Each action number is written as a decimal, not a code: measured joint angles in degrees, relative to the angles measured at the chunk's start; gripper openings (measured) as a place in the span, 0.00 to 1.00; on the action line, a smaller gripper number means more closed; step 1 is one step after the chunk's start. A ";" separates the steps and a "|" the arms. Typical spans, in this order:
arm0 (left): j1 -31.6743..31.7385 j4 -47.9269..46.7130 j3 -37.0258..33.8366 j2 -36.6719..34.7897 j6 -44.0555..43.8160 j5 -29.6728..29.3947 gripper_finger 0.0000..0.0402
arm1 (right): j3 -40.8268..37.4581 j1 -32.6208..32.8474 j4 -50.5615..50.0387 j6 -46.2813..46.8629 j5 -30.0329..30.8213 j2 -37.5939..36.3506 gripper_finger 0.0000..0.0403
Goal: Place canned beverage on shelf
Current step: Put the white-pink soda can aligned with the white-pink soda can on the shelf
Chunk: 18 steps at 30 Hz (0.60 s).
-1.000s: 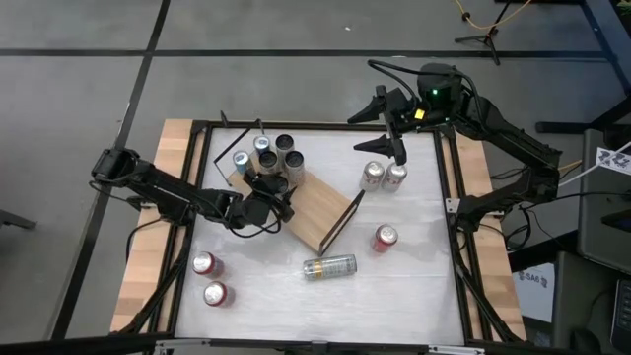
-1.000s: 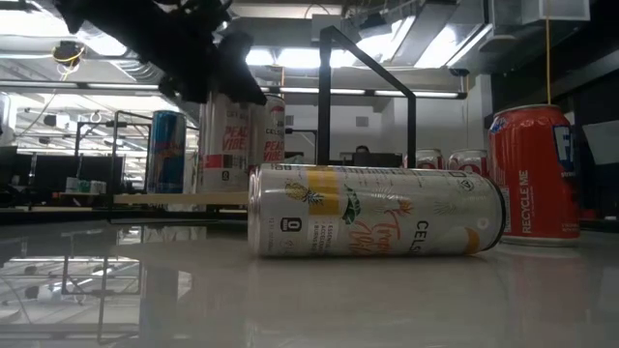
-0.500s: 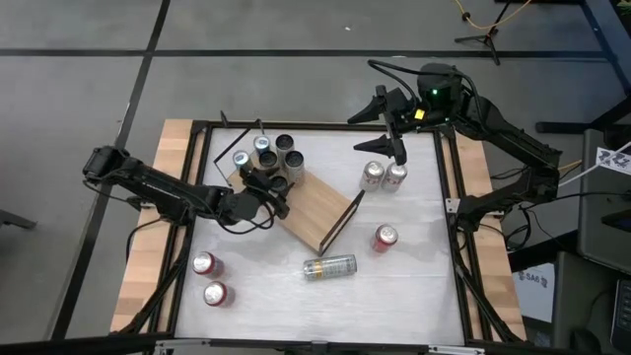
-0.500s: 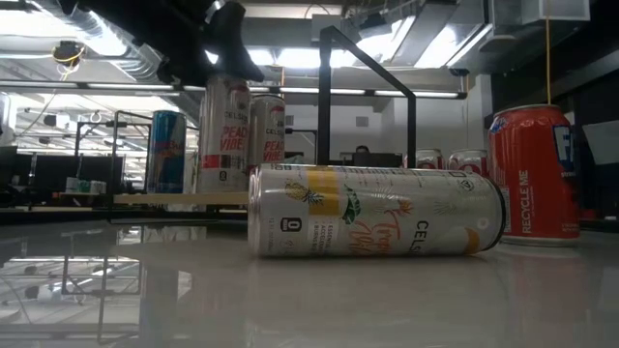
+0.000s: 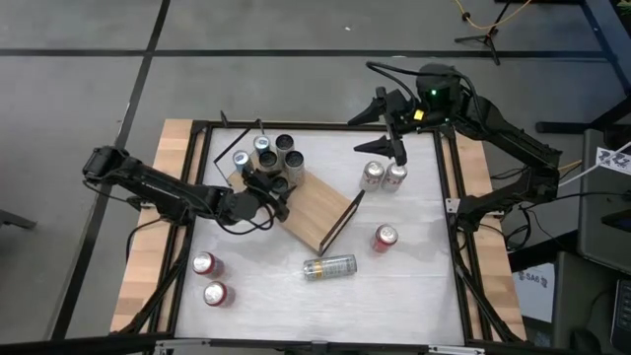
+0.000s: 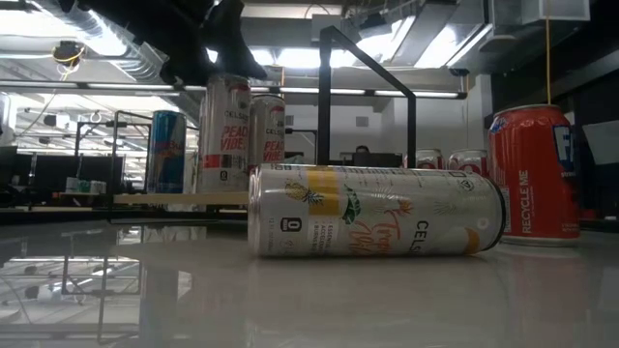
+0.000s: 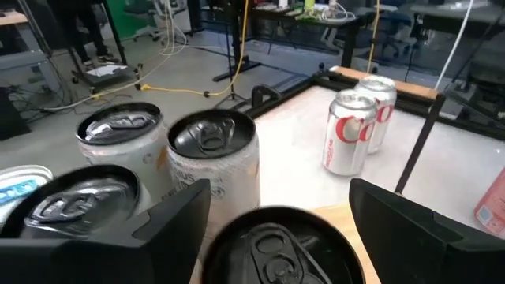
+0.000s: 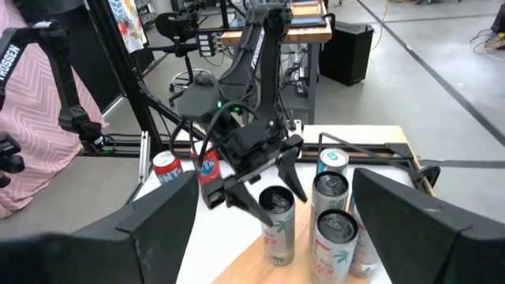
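The shelf, a light wooden board on a black frame, lies slantwise in the middle of the table. Several cans stand upright on its far-left end. My left gripper hovers open over the nearest of them, one finger on each side of its top, and no touch shows. In the low view this gripper is above the tall white can. My right gripper hangs open and bare, high over the far right of the table.
Two silver-and-red cans stand below my right gripper. A red can stands near the shelf's raised black frame. A pale can lies on its side toward the near edge. Two red cans stand at the near left.
My left gripper has risen from in front of the white can's upper wall to just above its top, its fingers the same distance apart. The can stays upright on the shelf.
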 joint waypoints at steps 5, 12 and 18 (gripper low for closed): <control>-0.17 0.04 0.75 -3.32 0.02 -0.27 0.73 | 0.00 0.00 -0.94 0.01 0.00 0.00 0.82; -2.33 0.12 2.51 -8.01 0.02 1.59 0.73 | 0.00 -0.02 -1.93 0.02 0.00 0.00 0.82; -5.23 -3.48 2.54 -9.16 -3.86 2.21 0.73 | 0.00 -0.02 -3.27 0.00 0.00 0.00 0.82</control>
